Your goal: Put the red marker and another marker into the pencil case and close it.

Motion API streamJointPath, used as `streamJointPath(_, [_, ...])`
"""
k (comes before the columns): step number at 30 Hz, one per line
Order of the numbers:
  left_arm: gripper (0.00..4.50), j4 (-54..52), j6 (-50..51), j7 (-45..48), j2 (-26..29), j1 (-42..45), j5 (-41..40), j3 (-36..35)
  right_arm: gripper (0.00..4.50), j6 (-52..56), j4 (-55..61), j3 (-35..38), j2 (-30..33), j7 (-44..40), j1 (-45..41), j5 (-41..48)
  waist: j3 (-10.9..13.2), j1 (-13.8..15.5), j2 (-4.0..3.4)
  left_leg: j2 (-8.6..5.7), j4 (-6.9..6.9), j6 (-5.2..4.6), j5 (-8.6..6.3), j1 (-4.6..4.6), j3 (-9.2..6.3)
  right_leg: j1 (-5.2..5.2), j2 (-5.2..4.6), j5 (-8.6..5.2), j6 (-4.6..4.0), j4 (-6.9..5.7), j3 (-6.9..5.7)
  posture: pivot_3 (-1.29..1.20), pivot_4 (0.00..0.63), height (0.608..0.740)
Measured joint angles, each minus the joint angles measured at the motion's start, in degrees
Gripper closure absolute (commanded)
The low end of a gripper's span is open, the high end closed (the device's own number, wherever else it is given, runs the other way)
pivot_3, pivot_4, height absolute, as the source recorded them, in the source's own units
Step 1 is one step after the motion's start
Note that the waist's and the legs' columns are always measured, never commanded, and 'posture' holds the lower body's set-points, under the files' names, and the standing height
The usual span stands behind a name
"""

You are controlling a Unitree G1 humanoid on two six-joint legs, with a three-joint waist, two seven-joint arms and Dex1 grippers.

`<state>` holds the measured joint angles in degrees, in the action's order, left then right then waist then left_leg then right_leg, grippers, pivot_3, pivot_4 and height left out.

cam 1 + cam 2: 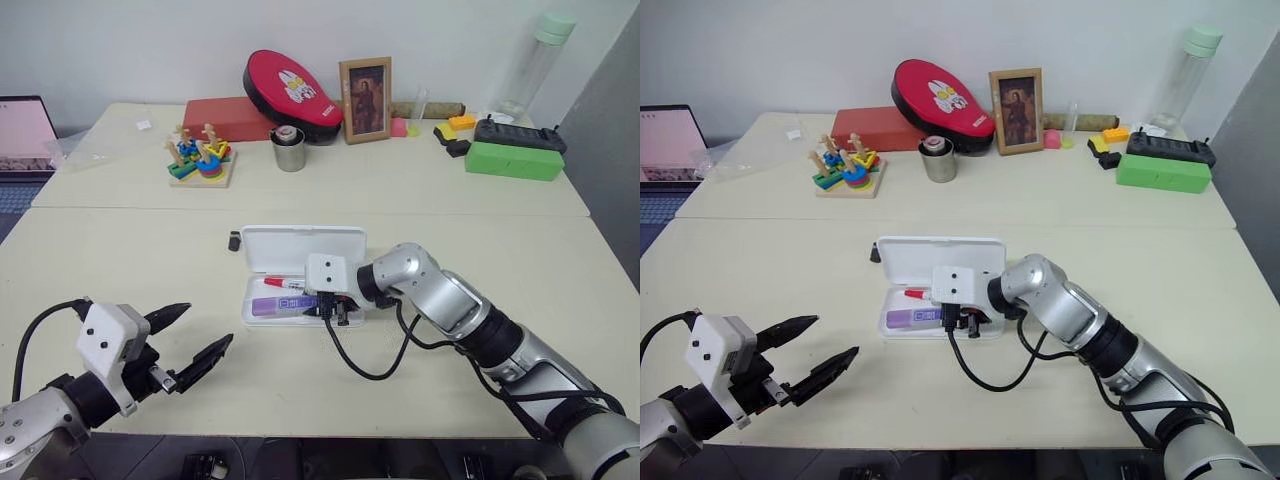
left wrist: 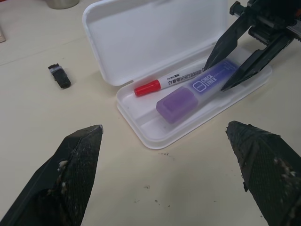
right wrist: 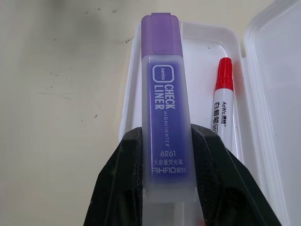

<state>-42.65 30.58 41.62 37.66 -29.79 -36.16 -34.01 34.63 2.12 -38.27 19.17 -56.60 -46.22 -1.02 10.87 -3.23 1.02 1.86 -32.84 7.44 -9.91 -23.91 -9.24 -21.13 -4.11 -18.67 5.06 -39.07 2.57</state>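
While clamped in right pincer [image 1: 334, 309], highlighter [image 1: 283, 305] gets lowered into case [image 1: 300, 245] beside red marker [image 1: 283, 283]; left pincer [image 1: 190, 340] parked apart at 8 o'clock, leaving lid free.

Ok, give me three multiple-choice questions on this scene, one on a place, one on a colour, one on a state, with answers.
1. Where is the red marker?
A. in the pencil case
B. beside the laptop
C. in the metal cup

2. What colour is the highlighter?
A. green
B. purple
C. orange

3. How is the case lid?
A. shut
B. taken off
C. open, lying flat behind the tray

A: it lies in the tray.
B: purple cap and body.
C: the lid lies back, and the right pincer grips the highlighter over the tray.
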Motion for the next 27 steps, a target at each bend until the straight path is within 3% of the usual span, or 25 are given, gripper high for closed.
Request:
streamJointPath(8, [0.00, -0.3, 0.1, -1.0, 0.0, 0.3, -0.2, 0.0, 3.43, 1.4, 0.0, 0.0, -1.0, -0.3, 0.0, -0.6, 0.0, 0.0, 0.00, 0.00, 0.00, 0.00, 0.00, 0.01, 0.00, 0.00, 0.00, 0.00, 0.00, 0.00, 0.00, 0.00, 0.150, 0.740])
streamJointPath(9, [0.00, -0.3, 0.1, -1.0, 0.0, 0.3, -0.2, 0.0, 2.86, 1.6, 0.1, 0.0, -1.2, -0.4, 0.0, -0.6, 0.0, 0.0, 0.00, 0.00, 0.00, 0.00, 0.00, 0.00, 0.00, 0.00, 0.00, 0.00, 0.00, 0.00, 0.00, 0.00, 0.150, 0.740])
streamJointPath(20, [0.00, -0.3, 0.3, -1.7, 0.0, 2.6, -0.2, 1.2, 0.17, 2.2, 0.1, 0.2, -2.8, -0.5, 0.0, -0.6, 0.0, 0.0, 0.00, 0.00, 0.00, 0.00, 0.00, 0.00, -0.01, 0.00, 0.00, 0.00, 0.00, 0.00, 0.00, 0.00, 0.150, 0.740])
streamJointPath(27, [0.00, 1.1, 2.9, -7.1, -2.1, 7.9, -3.3, 1.1, 0.04, 4.8, 3.6, 7.0, -2.4, -2.4, -0.2, 5.0, 0.0, 0.0, -0.01, 0.00, 0.00, 0.00, 0.00, 0.01, -0.01, 0.02, 0.00, 0.00, 0.00, -0.01, -0.01, 0.00, 0.150, 0.740])
